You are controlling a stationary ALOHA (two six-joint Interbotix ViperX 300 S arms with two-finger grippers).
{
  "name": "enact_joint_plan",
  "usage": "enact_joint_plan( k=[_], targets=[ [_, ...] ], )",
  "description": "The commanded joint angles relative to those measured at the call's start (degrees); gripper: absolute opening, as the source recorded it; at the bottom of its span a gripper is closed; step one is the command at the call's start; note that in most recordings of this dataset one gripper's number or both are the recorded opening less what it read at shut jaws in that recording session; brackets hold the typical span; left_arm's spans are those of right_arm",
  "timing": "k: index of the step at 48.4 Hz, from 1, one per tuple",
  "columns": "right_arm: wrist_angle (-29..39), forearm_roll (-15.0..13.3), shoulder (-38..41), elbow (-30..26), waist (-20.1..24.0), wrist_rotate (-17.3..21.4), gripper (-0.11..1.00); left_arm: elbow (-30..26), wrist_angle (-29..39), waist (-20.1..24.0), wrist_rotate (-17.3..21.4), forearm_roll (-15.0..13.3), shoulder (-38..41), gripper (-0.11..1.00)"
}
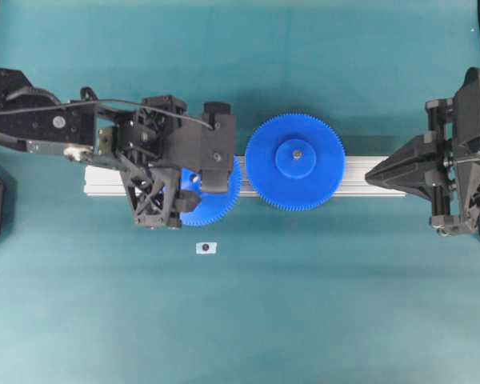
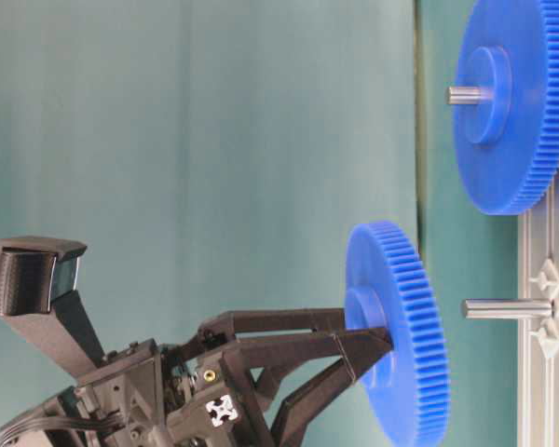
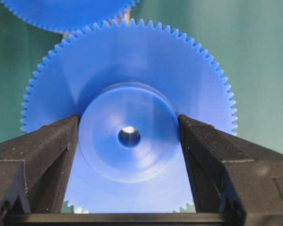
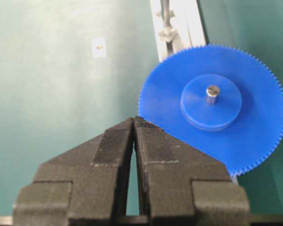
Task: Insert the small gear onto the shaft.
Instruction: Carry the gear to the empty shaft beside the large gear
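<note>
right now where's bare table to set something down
Bare teal table above the ribbed aluminium rail, and below it around the small white tag. Crowded along the rail: left claw gripping the small blue toothed gear, the wider blue gear, and the shut right claw at the rail's right end.

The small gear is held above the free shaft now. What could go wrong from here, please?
1. The small gear is gripped only by its hub between the left gripper fingers; it might tilt or slip when it is pushed.
2. The table-level view shows a gap before the shaft; if the hole is off line, the pin could jam against the hub face.
3. The larger gear sits close by; the teeth may clash instead of meshing.
</note>
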Motion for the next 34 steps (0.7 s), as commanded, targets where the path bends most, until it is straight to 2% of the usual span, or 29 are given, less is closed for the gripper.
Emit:
enact_joint_plan(
  k=[1, 15, 34],
  targets=[
    [-0.7, 0.09, -0.09, -0.53, 0.0, 0.53, 0.11, -1.76, -0.62, 1.05, 1.14, 0.09, -0.18, 0.72],
    [-0.7, 0.09, -0.18, -0.53, 0.0, 0.88, 0.11, -2.02, -1.58, 2.37, 4.31, 0.09, 3.25, 0.72],
    [-0.7, 0.09, -0.35, -0.44, 0.0, 1.23, 0.11, -2.2, -3.25, 3.34, 4.48, 0.09, 3.96, 0.72]
  ],
)
